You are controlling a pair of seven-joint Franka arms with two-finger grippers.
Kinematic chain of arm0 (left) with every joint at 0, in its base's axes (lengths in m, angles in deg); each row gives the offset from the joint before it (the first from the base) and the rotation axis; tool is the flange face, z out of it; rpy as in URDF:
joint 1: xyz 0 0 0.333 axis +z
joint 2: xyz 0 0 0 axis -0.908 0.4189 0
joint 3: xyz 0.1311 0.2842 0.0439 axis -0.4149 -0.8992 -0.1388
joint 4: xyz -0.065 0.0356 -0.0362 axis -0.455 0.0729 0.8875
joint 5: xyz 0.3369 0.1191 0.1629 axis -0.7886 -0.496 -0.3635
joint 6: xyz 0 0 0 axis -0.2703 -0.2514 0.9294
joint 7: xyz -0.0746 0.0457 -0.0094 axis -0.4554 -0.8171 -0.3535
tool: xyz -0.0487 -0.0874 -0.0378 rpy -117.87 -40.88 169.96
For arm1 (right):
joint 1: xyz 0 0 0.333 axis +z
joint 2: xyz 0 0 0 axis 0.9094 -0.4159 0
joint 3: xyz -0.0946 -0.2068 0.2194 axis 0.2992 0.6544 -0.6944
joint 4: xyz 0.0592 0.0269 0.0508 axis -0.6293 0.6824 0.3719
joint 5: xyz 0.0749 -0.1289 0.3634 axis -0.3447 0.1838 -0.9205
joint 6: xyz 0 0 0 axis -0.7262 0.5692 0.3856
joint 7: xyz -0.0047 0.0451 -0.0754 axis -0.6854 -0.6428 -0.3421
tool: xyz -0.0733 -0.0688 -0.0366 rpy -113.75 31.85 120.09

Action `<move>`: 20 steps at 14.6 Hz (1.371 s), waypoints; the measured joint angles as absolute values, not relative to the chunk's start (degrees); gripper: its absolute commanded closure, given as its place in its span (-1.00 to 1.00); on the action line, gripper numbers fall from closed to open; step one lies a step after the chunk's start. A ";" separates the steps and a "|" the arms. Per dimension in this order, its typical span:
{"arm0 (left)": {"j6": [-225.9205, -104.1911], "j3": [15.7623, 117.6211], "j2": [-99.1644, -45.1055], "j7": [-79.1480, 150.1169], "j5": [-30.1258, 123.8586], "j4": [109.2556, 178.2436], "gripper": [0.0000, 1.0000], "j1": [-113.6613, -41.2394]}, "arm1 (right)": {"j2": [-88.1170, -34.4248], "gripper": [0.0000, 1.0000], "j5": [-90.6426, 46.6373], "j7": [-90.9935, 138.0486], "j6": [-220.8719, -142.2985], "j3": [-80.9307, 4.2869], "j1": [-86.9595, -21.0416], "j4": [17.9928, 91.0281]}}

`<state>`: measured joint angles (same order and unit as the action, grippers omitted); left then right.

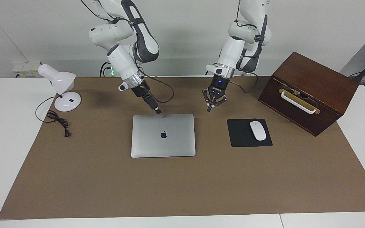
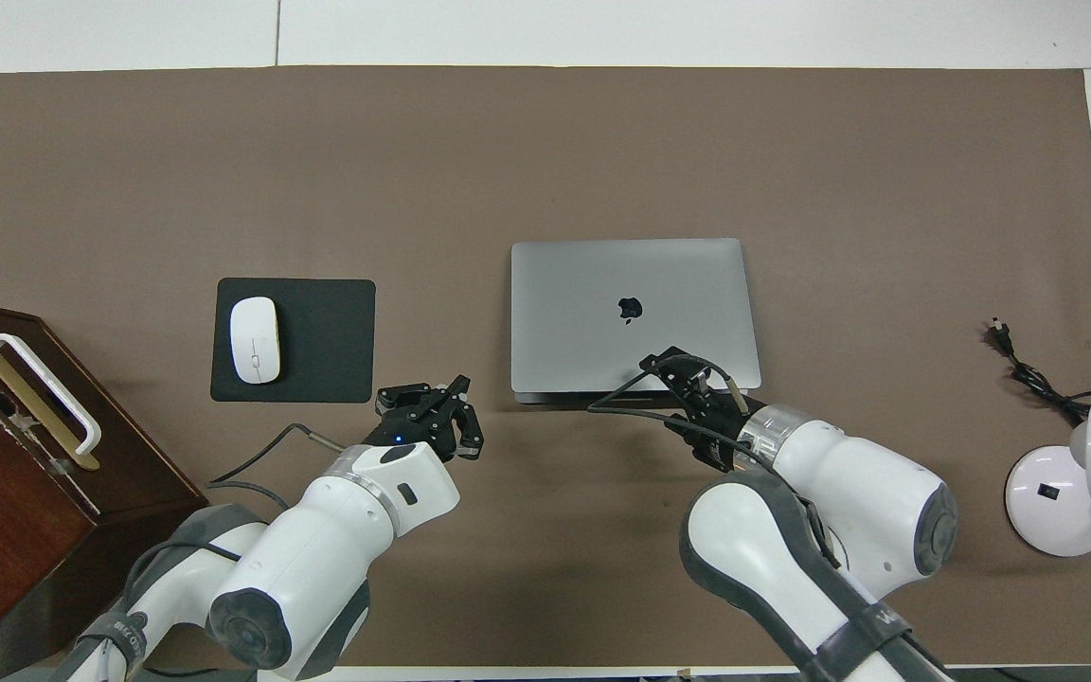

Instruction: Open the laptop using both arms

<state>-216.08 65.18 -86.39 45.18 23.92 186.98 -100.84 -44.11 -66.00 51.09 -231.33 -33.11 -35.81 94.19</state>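
Note:
The silver-grey laptop (image 1: 176,139) lies closed and flat on the brown mat in the middle of the table, also in the overhead view (image 2: 574,313). My right gripper (image 1: 157,110) is tilted down with its fingers apart, its tip at the laptop's edge nearest the robots; in the overhead view (image 2: 652,363) it covers that edge. I cannot tell whether it touches. My left gripper (image 1: 215,105) is shut and empty. It hangs above the mat beside the laptop's near corner, toward the mouse pad, and shows in the overhead view (image 2: 432,398).
A black mouse pad (image 1: 241,139) with a white mouse (image 1: 257,130) lies beside the laptop toward the left arm's end. A dark wooden box (image 1: 312,85) with a white handle stands past it. A white desk lamp (image 1: 63,91) and its cord sit at the right arm's end.

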 measured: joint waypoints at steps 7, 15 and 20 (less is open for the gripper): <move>-218.96 65.17 -84.86 46.06 23.92 186.99 1.00 -102.27 | -50.92 -1.00 -70.27 44.57 -234.54 -32.87 -35.83 87.55; -226.41 65.17 -74.89 46.32 23.91 184.34 1.00 -103.27 | -52.07 -1.00 -70.30 44.57 -235.38 -32.90 -35.82 84.10; -226.41 65.18 -70.03 46.66 23.12 179.44 1.00 -103.36 | -52.16 -1.00 -70.31 44.57 -235.41 -32.89 -35.84 83.87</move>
<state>-226.41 65.18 -70.03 46.66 23.12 179.44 -103.36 -52.16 -70.31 44.57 -235.41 -32.89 -35.84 83.87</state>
